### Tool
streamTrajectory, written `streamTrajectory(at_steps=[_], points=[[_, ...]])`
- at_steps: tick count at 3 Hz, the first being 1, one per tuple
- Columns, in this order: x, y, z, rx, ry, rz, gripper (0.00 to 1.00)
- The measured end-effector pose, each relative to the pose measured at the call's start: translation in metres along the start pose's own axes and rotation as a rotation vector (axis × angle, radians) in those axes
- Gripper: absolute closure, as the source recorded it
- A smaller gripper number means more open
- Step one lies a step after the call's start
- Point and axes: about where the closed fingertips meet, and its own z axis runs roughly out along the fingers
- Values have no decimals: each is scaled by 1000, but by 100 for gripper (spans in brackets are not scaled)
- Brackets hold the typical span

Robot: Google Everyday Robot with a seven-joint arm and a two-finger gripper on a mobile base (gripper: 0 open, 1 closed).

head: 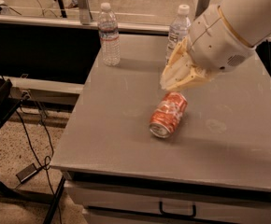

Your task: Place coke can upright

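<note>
The coke can (168, 115), red-orange with white lettering, lies on its side near the middle of the grey table (107, 125), its silver end facing the front edge. My gripper (180, 76) hangs just above and behind the can's far end, its cream-coloured fingers pointing down and left. It holds nothing and does not touch the can.
Two clear plastic water bottles stand upright at the back of the table: one at the back left (109, 34), one (177, 31) just behind my gripper. A drawer handle (177, 211) shows below the front edge. Cables and dark equipment lie on the floor at left.
</note>
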Motion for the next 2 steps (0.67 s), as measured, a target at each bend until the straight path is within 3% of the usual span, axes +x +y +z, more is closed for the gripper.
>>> streamTrajectory(at_steps=[1,2], points=[[-1,-1,1,1,-3,-2,13],[-2,2,2,3,-1,-29,0]])
